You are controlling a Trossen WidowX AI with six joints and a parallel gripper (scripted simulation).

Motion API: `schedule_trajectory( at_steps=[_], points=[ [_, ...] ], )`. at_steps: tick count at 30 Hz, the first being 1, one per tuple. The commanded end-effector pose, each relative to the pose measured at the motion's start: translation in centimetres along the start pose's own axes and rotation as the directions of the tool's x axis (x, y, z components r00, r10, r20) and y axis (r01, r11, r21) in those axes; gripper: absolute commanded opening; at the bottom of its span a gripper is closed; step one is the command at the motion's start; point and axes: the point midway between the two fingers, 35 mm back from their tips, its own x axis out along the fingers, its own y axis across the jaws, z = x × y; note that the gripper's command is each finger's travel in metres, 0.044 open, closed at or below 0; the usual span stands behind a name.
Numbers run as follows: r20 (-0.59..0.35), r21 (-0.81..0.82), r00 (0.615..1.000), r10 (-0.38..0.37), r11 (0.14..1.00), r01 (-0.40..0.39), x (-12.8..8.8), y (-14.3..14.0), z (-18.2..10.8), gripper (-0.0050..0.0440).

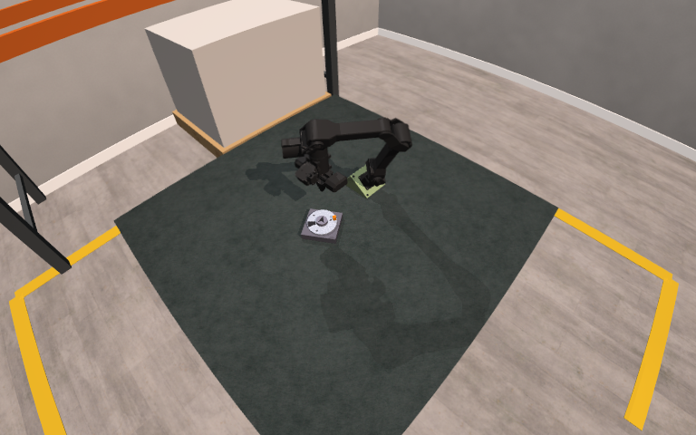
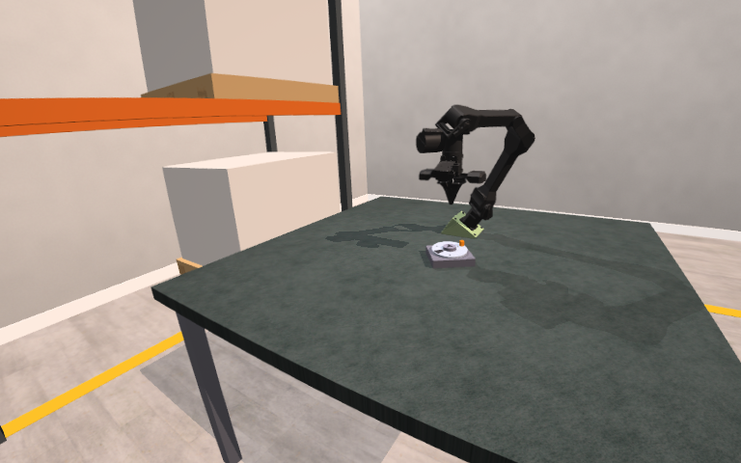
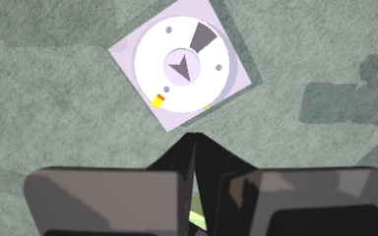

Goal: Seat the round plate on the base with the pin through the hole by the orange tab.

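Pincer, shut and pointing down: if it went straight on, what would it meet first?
Probably the bare table top: the pincer hangs short of the round plate, though depth is unclear.

Round plate point(image 1: 321, 222) sits on grey base point(image 1: 328, 236), orange tab point(image 1: 334, 217) at right. Black arm folded, gripper point(image 1: 322, 187) closed, empty, just beyond plate. Dark table point(image 1: 256, 317).

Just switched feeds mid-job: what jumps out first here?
The white round plate with its orange tab lies on the square grey base mid-table. The black arm's gripper hangs above the dark green table, jaws shut and empty, beside the base.
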Motion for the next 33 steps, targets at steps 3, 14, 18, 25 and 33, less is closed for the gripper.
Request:
schedule_trajectory(
  at_steps=[3, 14, 18, 25, 33],
  points=[
    [0.011, -0.010, 1.000, -0.013, 1.000, 0.013, -0.4, 0.0, 0.2, -0.0050],
    [0.012, -0.008, 1.000, -0.013, 1.000, 0.013, 1.3, 1.3, 0.2, -0.0050],
    [0.012, -0.009, 1.000, -0.010, 1.000, 0.010, 5.8, 4.4, -0.1, -0.0050],
    [0.011, -0.010, 1.000, -0.005, 1.000, 0.005, 7.4, 5.4, -0.5, -0.0050],
    [0.005, -0.005, 1.000, -0.003, 1.000, 0.003, 8.9, 5.3, -0.4, -0.0050]
  ],
)
